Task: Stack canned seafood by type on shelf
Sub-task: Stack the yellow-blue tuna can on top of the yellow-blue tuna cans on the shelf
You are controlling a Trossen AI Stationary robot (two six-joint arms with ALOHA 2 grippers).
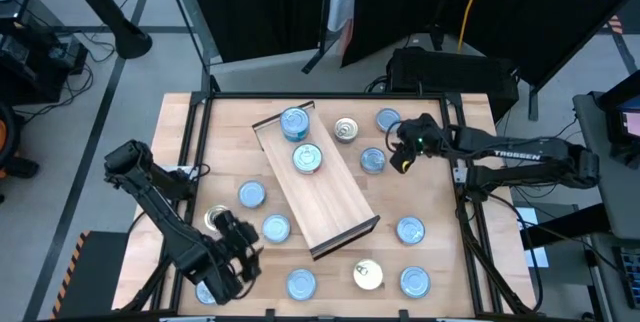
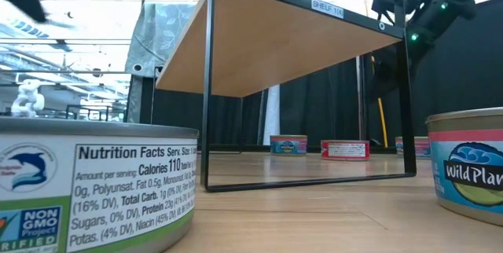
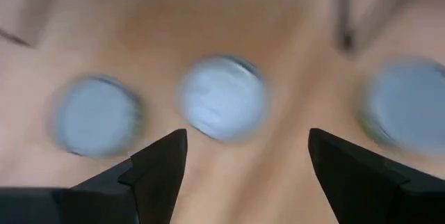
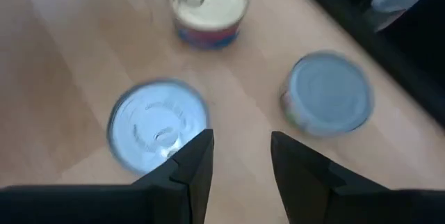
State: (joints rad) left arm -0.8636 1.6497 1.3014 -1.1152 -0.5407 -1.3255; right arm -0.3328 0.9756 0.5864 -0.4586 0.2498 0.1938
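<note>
The shelf [image 1: 322,190] is a long light-wood board with dark end frames, lying slantwise mid-table. Two blue-topped tins [image 1: 295,122] [image 1: 307,157] rest on its far half. Other tins stand scattered on the tabletop. My right gripper [image 1: 400,148] [image 4: 240,147] hovers open to the right of the shelf's far end. Below it are two blue-topped tins [image 4: 158,126] [image 4: 327,92] and a gold-topped tin [image 4: 208,8]. My left gripper [image 1: 236,252] [image 3: 247,154] is wide open near the table's near-left corner, above three blue-topped tins, the middle one [image 3: 222,99] just beyond its fingers.
More tins sit on the table's near side: blue tops [image 1: 301,282] [image 1: 414,282] [image 1: 410,230] and a gold top [image 1: 368,275]. Left of the shelf stand blue tins [image 1: 251,194] [image 1: 276,228] and a gold one [image 1: 215,219]. A dark rail [image 1: 200,152] frames the table.
</note>
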